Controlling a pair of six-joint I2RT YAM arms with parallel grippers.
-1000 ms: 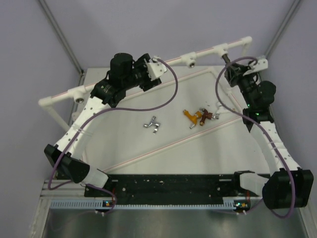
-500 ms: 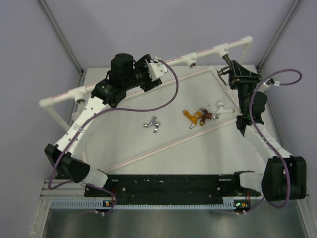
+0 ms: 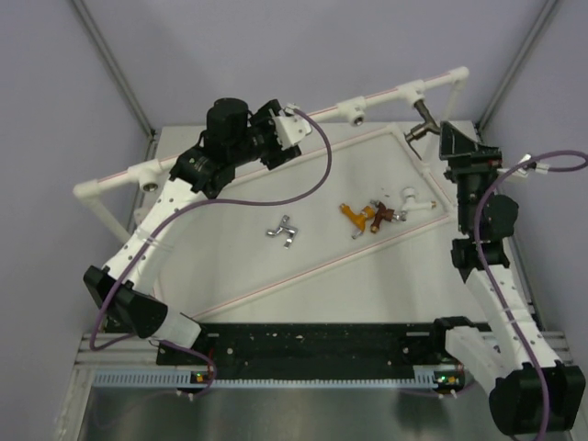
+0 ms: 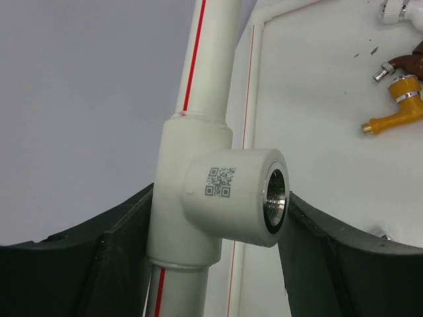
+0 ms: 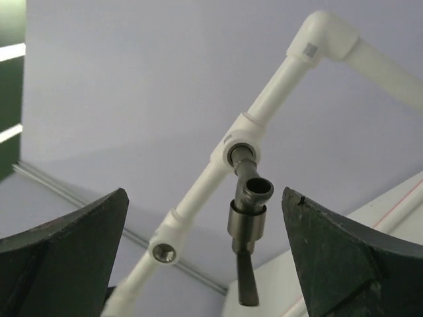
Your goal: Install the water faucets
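Observation:
A dark grey faucet hangs screwed into the right pipe socket, lever down. My right gripper stands open just off it, fingers wide on either side without touching. My left gripper is shut on an empty threaded socket of the white pipe. On the table lie a silver faucet, an orange-gold faucet, a reddish-brown faucet and a white faucet.
The white pipe rail crosses the back of the table with further empty sockets and an elbow at its right end. Purple cables loop from both arms. A black rail runs along the near edge.
My right gripper opened, let go of the dark grey faucet and drew back to the right; the faucet stays in its socket. The left arm has not moved.

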